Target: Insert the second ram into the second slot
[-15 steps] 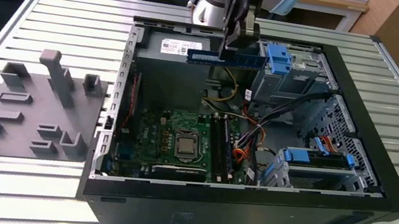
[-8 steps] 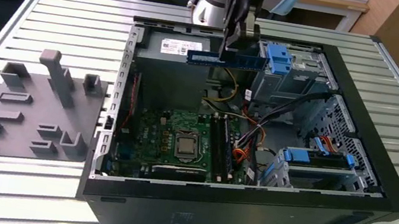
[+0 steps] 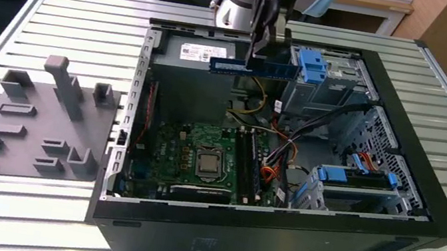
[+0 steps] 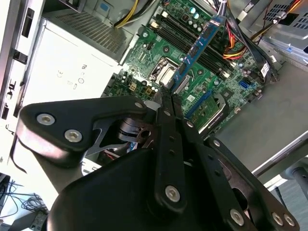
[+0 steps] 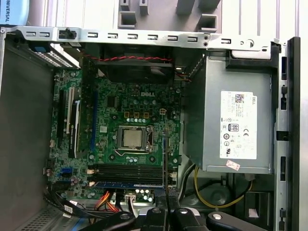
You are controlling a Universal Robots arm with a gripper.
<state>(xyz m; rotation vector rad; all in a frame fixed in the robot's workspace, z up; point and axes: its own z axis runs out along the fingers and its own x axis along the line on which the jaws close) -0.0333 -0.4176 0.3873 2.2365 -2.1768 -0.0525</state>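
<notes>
Pincer (image 4: 167,98) clamped tight on second ram (image 4: 198,45), stick level and crosswise to the slots; hangs at 12 o'clock of memory slots (image 3: 251,163), unseated.

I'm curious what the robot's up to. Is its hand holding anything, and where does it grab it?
Yes. The hand pinches the blue memory stick by its top long edge, near the middle.
</notes>
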